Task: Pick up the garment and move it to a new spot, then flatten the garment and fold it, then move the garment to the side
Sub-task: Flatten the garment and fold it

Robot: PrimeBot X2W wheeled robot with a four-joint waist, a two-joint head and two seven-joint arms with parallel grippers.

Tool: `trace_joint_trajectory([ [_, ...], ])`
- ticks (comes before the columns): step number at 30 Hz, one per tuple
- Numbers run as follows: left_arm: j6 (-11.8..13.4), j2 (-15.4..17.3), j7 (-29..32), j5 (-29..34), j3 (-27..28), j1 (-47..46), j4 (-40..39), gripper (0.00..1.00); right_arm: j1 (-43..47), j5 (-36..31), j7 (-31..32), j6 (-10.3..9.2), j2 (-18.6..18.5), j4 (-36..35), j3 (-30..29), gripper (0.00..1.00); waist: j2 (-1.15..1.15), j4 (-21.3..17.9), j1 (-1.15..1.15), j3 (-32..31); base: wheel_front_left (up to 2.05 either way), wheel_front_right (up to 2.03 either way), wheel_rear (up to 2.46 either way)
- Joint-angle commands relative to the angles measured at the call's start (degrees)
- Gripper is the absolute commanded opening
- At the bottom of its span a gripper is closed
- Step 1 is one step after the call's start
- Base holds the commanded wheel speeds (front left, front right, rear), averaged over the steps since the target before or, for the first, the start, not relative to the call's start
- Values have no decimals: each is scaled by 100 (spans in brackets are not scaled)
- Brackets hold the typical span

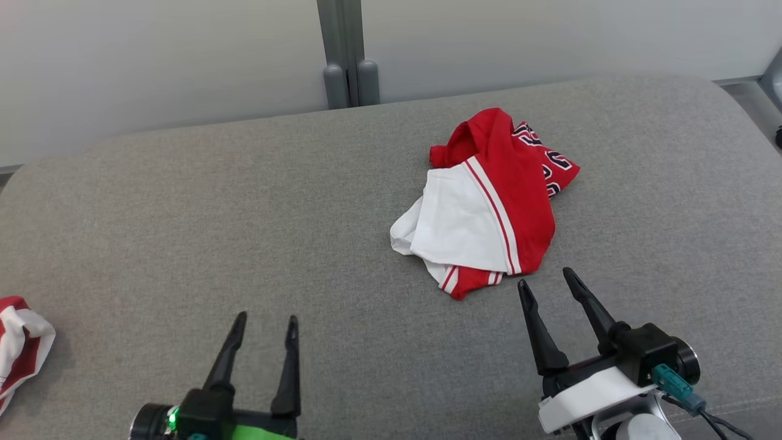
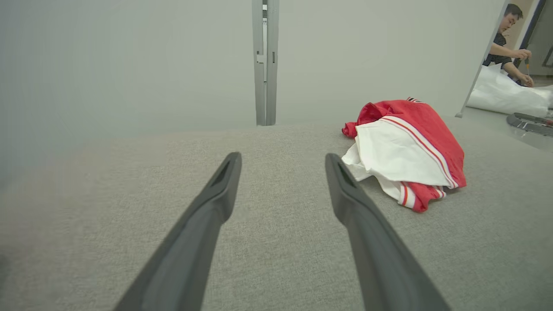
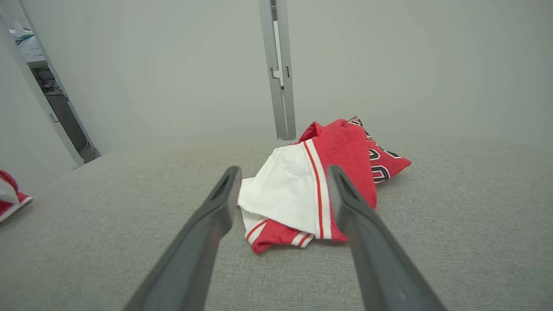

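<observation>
my left tool open, empty, over the grey tabletop, my right tool open too, tips near the garment, crumpled red-and-white heap right of centre, untouched, spare cloth at left edge

Crumpled red-and-white fabric garment, lying in a loose heap on the grey woven cushion, right of centre toward the far edge. A white panel bordered by red-and-white stripes faces up; black-outlined characters, possibly numerals, mark its far right fold.
</observation>
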Motion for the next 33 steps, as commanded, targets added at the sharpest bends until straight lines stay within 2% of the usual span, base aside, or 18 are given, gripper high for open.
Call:
trace_joint_trajectory([
  [1,-97,5,-4,33,-141,-237,115,100,-97,-38,0,2,-2,-40,-41,100,0,-71,0,188,0,0,0],
  [8,-421,12,-4,-198,-1056,-1418,915,100,-525,-133,0,2,-4,-218,-228,100,0,-261,0,905,0,0,0],
  [15,-532,16,-5,-1246,-1843,-2627,2162,100,-883,-129,0,2,-2,-391,-361,100,0,-507,0,1547,0,0,0],
  [18,-533,17,-4,-1584,-2060,-2994,2538,100,-973,-94,0,2,-3,-419,-395,100,0,-599,0,1725,0,0,0],
  [21,-537,16,-5,-2176,-2319,-3288,2819,100,-1021,-58,0,2,-3,-427,-417,100,0,-687,0,1836,0,0,0],
  [27,-539,17,-4,-3001,-2527,-3632,3131,100,-1064,6,0,3,-2,-416,-429,100,0,-818,0,1908,0,0,0],
  [33,-540,20,-2,-3256,-2454,-3869,3316,100,-1090,56,0,2,-2,-422,-400,100,0,-895,0,1956,0,0,0],
])
